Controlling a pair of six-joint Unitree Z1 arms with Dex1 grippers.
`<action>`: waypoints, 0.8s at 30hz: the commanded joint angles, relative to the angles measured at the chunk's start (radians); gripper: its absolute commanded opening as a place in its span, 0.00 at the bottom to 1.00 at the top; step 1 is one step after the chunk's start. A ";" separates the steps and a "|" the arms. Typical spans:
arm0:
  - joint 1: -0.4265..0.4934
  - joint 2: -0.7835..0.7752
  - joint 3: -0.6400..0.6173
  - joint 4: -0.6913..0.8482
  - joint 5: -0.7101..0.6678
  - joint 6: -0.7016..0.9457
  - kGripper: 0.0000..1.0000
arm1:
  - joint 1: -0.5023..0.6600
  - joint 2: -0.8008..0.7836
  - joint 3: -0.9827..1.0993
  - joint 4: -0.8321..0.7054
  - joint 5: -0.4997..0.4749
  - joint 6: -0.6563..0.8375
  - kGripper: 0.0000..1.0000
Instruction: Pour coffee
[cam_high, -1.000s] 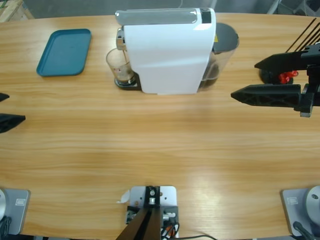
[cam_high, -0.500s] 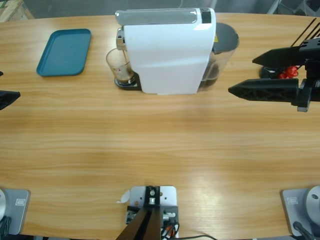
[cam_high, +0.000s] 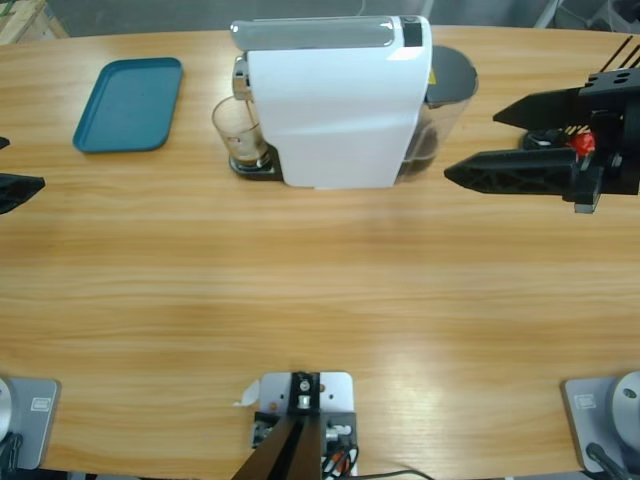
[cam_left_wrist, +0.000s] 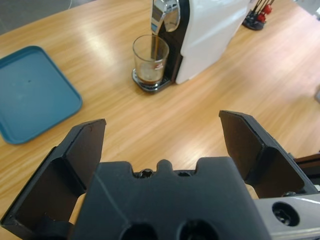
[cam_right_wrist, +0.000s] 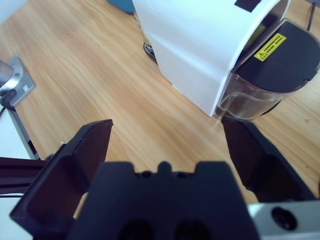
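The left gripper (cam_left_wrist: 162, 135) and the right gripper (cam_right_wrist: 167, 132) both gape wide, holding nothing. At twelve o'clock from the left gripper, well apart, a clear glass (cam_left_wrist: 150, 59) stands under the spout of the white coffee machine (cam_high: 335, 105). In it, coffee (cam_left_wrist: 150, 77): a shallow dark brown pool. At ten o'clock lies a bare teal tray (cam_left_wrist: 31, 92).

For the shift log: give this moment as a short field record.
machine: white coffee machine, dark water tank at its back
glass: clear glass under the spout, coffee streaming in
tray: teal tray, bare
left gripper: open, holds nothing
right gripper: open, near the tank end
capsules: red capsules on wire stems
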 joint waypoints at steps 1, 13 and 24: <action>-0.019 0.030 0.010 -0.003 0.014 0.012 1.00 | 0.013 0.034 0.019 -0.014 -0.009 0.006 1.00; -0.025 0.048 0.064 -0.068 0.016 0.018 1.00 | 0.013 0.030 0.014 -0.014 -0.009 0.006 1.00; -0.038 0.068 0.106 -0.152 0.022 0.044 1.00 | 0.013 0.037 0.013 -0.023 -0.009 0.007 1.00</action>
